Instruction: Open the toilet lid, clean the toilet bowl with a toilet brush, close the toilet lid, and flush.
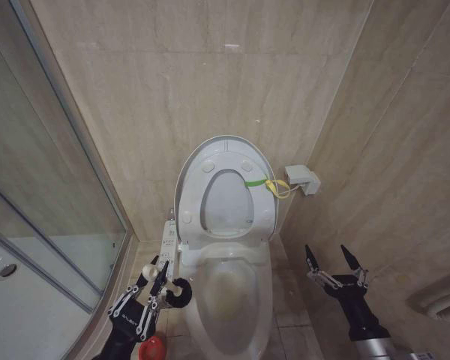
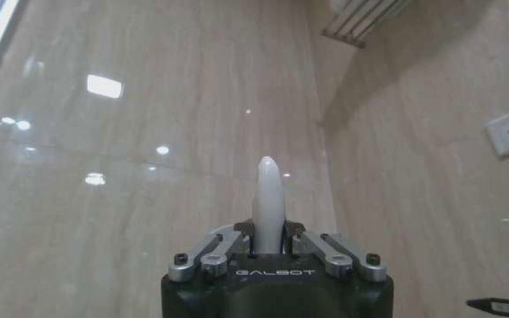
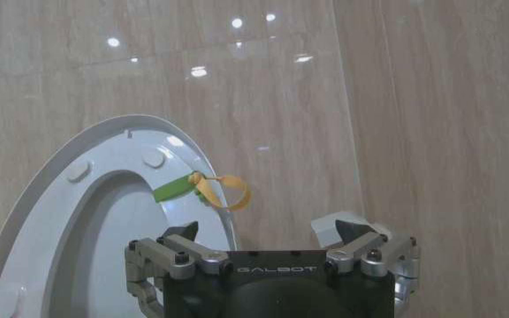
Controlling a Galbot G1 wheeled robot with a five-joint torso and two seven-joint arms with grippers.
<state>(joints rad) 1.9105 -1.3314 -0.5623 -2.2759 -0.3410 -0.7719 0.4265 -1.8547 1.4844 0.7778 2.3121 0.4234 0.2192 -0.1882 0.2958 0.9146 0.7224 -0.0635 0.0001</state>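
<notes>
Beige tiled walls (image 1: 210, 82) close in a narrow bathroom, with the glass shower door (image 1: 37, 202) at far left. Low on that side, my left gripper (image 1: 157, 271) has its jaws closed on the toilet brush (image 1: 181, 291); its dark bristle head hangs just beside the outer left rim of the toilet bowl (image 1: 232, 300), above the red holder (image 1: 151, 348) on the floor. My left wrist camera shows the white handle tip (image 2: 269, 199) poking up between my jaws. In the middle, the toilet lid (image 1: 226, 191) stands upright against the wall, seat ring raised with it, green-and-yellow band (image 1: 270, 184) at its right edge. Beyond it, a white wall box (image 1: 303, 180). My right gripper (image 1: 334, 264) hovers right of the bowl, jaws spread, empty; its camera sees the lid's underside bumpers.
</notes>
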